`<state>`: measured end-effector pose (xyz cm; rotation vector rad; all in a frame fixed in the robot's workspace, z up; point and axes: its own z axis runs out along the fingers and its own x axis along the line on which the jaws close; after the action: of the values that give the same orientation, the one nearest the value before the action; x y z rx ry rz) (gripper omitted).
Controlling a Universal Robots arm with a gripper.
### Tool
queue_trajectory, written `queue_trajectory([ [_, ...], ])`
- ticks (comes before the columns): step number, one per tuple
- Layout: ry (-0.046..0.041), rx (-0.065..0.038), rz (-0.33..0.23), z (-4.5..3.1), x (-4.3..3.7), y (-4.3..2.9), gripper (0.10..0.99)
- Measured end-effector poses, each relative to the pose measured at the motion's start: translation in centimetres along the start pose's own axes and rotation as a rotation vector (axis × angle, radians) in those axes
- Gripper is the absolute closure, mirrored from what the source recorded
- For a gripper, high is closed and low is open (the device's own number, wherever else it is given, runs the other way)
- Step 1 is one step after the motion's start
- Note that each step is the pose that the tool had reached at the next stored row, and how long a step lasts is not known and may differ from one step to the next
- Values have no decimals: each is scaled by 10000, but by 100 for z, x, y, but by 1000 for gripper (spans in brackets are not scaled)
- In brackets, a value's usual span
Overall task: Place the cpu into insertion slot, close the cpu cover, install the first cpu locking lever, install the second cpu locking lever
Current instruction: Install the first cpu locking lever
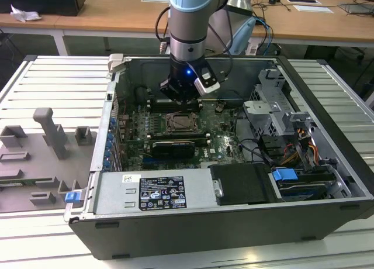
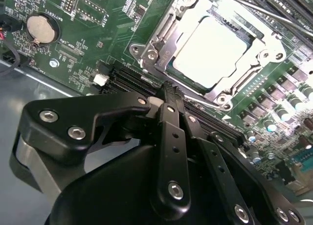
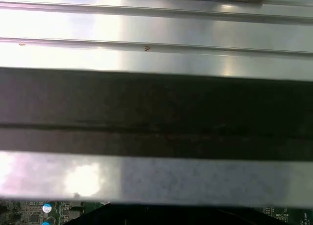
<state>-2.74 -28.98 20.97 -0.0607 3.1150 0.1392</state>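
Gripper [image 2: 168, 90] is hanging over the motherboard [image 2: 93, 39] with jaws pressed closed, gripping nothing. Beyond its tip, at about 1 o'clock in the second wrist view, the cpu [image 2: 210, 51] is sitting in the socket with the cpu cover [image 2: 159, 44] lying closed around it.

A pale metal table [image 1: 52, 82] with ribbed slats carries an open computer case [image 1: 228, 222], which lies on its side directly on the slats. To the exterior view's left of the case, a grey fixture plate [image 1: 35, 164] with several raised blocks rests on the same table. Just beside the case's near corner, a small blue clip [image 1: 72, 196] sits at the plate's edge.
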Motion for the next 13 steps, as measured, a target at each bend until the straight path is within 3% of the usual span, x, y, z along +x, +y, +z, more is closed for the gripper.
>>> queue_trajectory([
  [8,0,3,2,30,-78,16,980],
  [13,0,3,2,54,-86,19,980],
])
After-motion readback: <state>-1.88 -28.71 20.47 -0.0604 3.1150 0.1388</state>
